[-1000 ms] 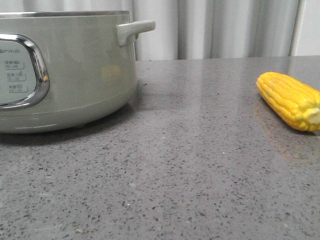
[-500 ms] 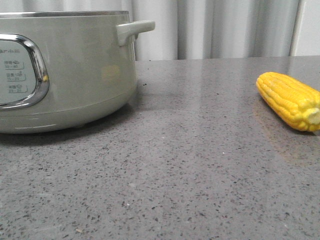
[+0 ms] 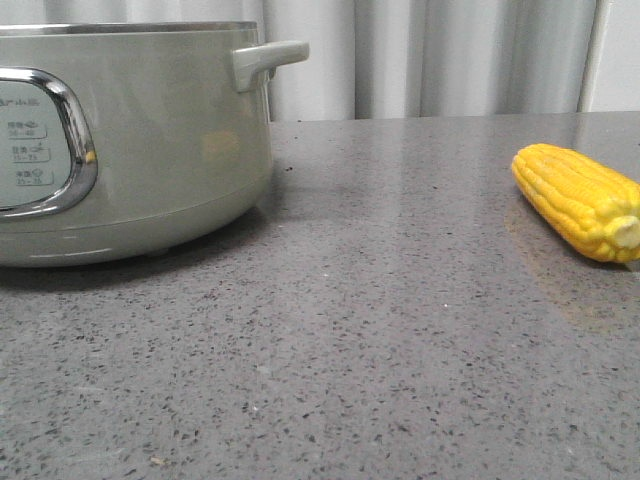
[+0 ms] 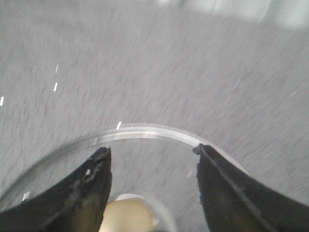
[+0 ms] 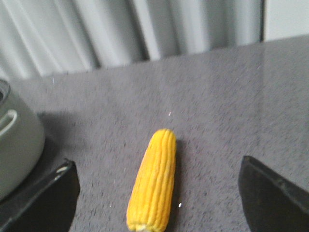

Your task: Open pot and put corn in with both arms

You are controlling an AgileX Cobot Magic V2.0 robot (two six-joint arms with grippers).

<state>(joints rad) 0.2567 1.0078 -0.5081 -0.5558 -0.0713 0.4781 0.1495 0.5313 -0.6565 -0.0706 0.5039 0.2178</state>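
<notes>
Corn near the right edge, both our grippers spread wide.
Our bright yellow ribbed corn cob (image 3: 580, 201) lies on the speckled grey stone counter (image 3: 380, 340), long axis running back-left to front-right, pale stub toward the front; our right gripper (image 5: 159, 193) gapes short of it, our left gripper (image 4: 152, 159) gapes empty over the clear glass lid (image 4: 145, 133); the pale grey-green round metal-rimmed pot (image 3: 150, 140) sits at the left edge.

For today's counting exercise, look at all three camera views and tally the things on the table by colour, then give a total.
Grey-green: 1, the pot
Yellow: 1, the corn
Clear glass: 1, the lid in the left wrist view
Total: 3
</notes>
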